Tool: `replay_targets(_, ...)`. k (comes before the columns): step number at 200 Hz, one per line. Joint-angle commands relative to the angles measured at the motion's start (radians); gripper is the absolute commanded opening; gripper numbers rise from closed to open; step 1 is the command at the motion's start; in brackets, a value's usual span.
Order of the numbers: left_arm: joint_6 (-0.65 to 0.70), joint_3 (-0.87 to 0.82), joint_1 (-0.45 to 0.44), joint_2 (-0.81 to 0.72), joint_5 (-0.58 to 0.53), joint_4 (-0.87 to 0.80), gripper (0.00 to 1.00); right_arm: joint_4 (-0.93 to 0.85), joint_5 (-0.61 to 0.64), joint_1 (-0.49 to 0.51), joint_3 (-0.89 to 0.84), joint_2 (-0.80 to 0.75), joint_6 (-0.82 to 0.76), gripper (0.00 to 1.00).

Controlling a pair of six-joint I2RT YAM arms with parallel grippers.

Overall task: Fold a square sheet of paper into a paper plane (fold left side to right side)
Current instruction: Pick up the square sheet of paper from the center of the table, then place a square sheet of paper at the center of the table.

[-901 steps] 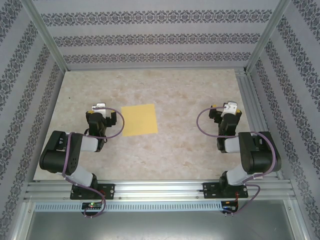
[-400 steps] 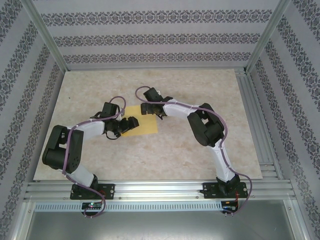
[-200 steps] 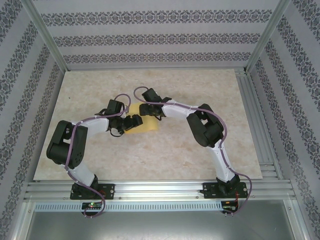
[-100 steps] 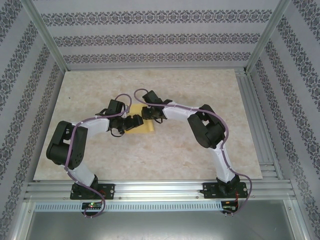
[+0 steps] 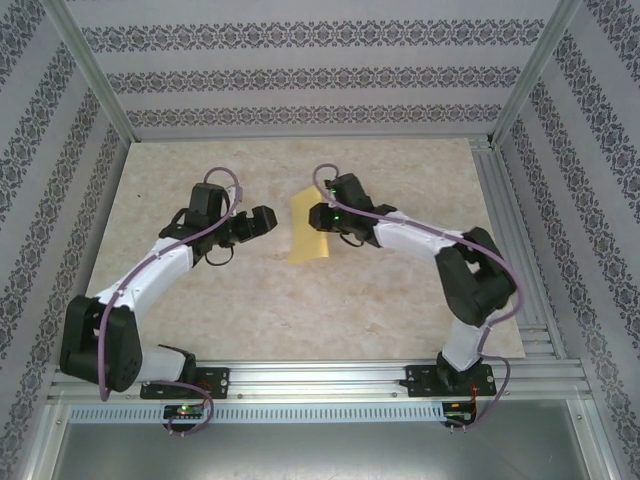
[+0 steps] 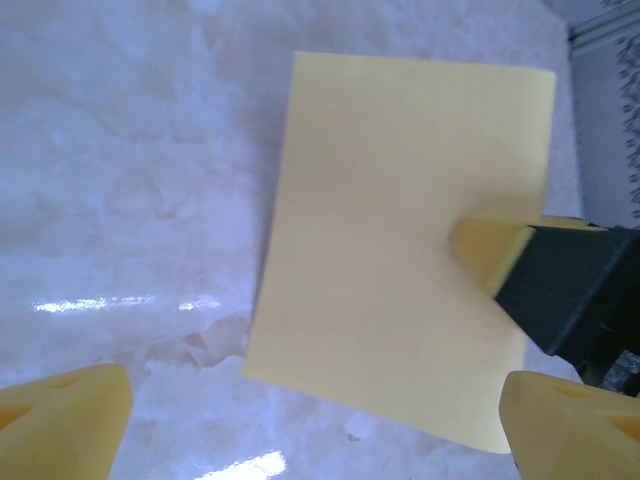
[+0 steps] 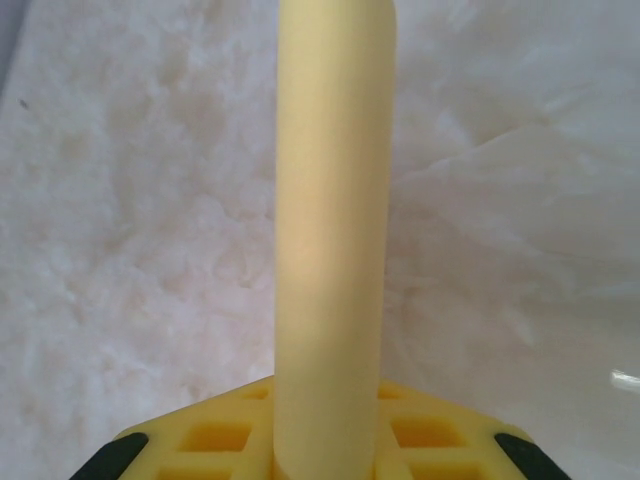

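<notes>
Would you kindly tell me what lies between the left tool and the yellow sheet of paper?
Only bare marbled table. The top view shows an open stretch between the left tool and the sheet of paper; the left wrist view agrees.

Bare tabletop (image 5: 300,310) lies open along the far strip, at the left margin and in the near middle between the two arms. At centre the sheet of paper (image 5: 308,228), clamped in the right pincer (image 5: 322,217), blocks passage. The left pincer (image 5: 264,222), jaws spread, stands near its left edge, a narrow gap between. Patterned walls (image 5: 300,80) close three sides; a metal rail (image 5: 500,200) borders the near side.
</notes>
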Motion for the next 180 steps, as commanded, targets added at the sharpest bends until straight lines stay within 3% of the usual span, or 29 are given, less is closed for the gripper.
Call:
replay_targets(1, -0.051, 0.014, 0.021, -0.051, 0.072, 0.039, 0.99, 0.140, -0.143, -0.066, -0.084, -0.132, 0.032, 0.22)
replay_targets(33, -0.166, 0.030, 0.022, -0.059, 0.251, 0.211, 1.00, 0.258, -0.351, -0.193, -0.193, -0.294, 0.105, 0.22)
replay_targets(72, -0.305, 0.063, 0.012, -0.032, 0.410, 0.425, 1.00, 0.265, -0.482, -0.276, -0.211, -0.481, 0.114, 0.22)
replay_targets(128, -0.343, 0.166, -0.063, 0.035, 0.469, 0.513, 1.00, 0.248, -0.604, -0.280, -0.140, -0.557, 0.188, 0.22)
replay_targets(180, -0.402, 0.195, -0.110, 0.101, 0.485, 0.625, 1.00, 0.262, -0.630, -0.247, -0.090, -0.566, 0.235, 0.21)
